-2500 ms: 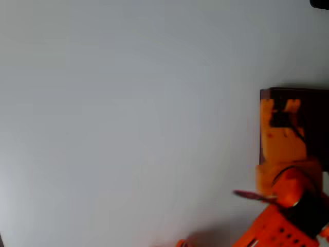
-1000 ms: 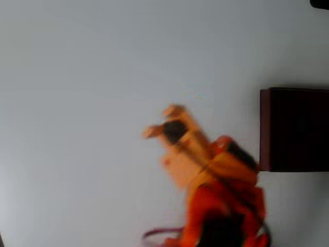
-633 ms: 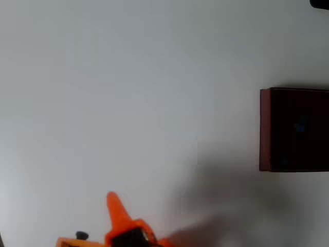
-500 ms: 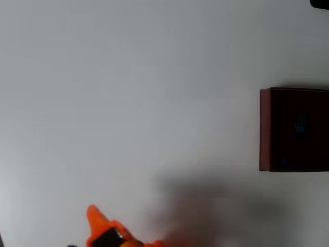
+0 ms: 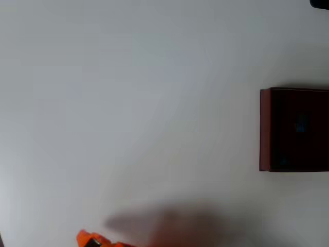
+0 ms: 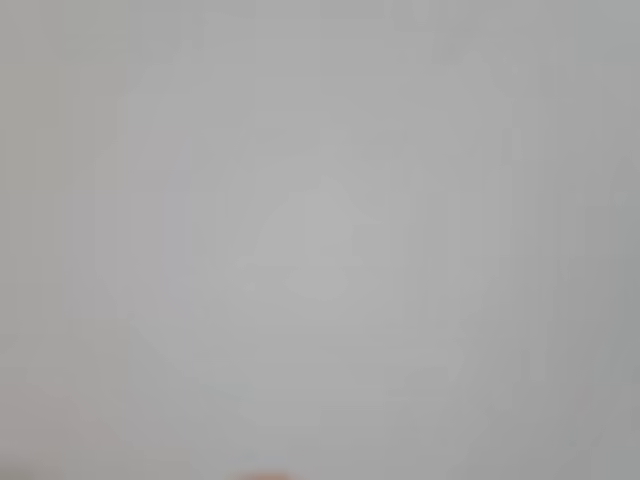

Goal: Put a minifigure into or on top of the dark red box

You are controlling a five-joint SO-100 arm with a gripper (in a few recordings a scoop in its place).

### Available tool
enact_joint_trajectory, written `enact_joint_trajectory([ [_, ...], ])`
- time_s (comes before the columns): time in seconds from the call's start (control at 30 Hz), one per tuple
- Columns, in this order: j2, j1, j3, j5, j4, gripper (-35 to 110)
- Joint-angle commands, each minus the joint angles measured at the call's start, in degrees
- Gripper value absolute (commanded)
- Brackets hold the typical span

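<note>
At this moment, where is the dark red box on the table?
In the overhead view, the dark red box sits at the right edge, about halfway down and partly cut off by the frame, on the pale table, far from the orange tool at the bottom edge.

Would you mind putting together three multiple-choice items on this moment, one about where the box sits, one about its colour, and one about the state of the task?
1. In the overhead view, where does the dark red box sit?
A. at the right edge
B. at the top left corner
C. in the middle of the table

2. What colour are the box's thin walls?
A. bright yellow
B. dark red
C. white

3. Where is the minifigure?
A. lying on the white table, left of the box
B. held up in a person's hand
C. inside the box

Answers:
1. A, the box is cut off by the right edge of the picture.
2. B, the left wall shows dark red around a nearly black interior.
3. C, a faint bluish speck lies in the dark interior, while the orange gripper sits far off at the bottom edge.
</note>
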Motion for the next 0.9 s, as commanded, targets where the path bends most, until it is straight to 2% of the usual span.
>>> enact_joint_trajectory([
  [0.0,1.1,-3.6,0.7,1.3,-1.2,0],
  [0.2,1.1,-7.0,1.0,3.9,-1.4,0],
  [0.27,1.1,-7.1,0.7,12.5,2.0,0],
  [0.33,1.1,-7.0,1.1,16.7,1.8,0],
  [0.37,1.1,-7.2,1.2,16.2,1.3,0],
  [0.43,1.1,-10.4,0.1,-1.1,1.1,0],
  [0.57,1.1,-6.5,-0.1,-3.8,2.1,0],
  [0.63,1.1,-5.3,-0.2,-10.1,2.3,0],
  [0.87,1.1,-4.7,-0.2,-9.1,2.3,0],
])
